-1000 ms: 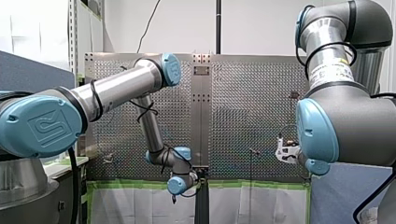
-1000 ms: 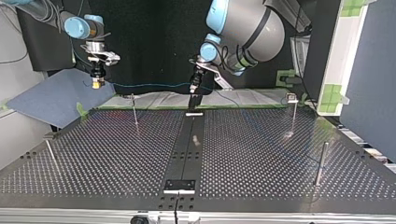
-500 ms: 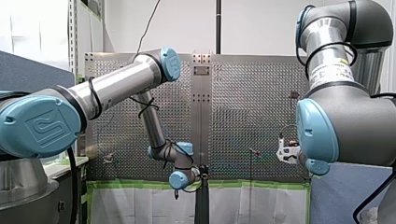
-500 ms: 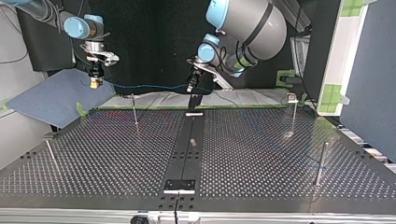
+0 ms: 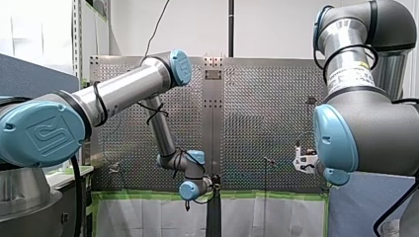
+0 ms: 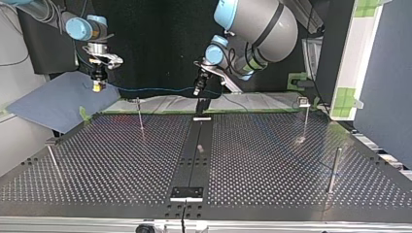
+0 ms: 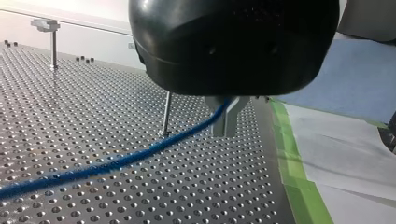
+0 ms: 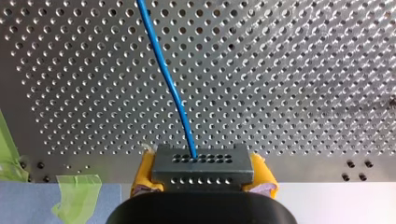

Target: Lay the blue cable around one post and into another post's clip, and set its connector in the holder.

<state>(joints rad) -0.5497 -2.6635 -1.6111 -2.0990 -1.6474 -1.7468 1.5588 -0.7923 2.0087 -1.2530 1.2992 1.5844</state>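
My left gripper (image 7: 227, 117) is pinched narrow on the blue cable (image 7: 135, 154), which trails away from its fingers above the perforated table (image 7: 70, 107). A thin post (image 7: 166, 114) stands beyond the fingers, a little to one side. My right gripper (image 8: 202, 173) (yellow pads showing) clamps the grey connector (image 8: 201, 161). The cable leaves the connector straight ahead and is strung in the air between both grippers.

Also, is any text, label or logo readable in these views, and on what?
No words can be read.
Embossed emblem on my left arm's blue round joint cap: logo shape, letters unclear.
White label on my right arm's silver tube: too blurred.
Small grey plate on the perforated metal table: too small.
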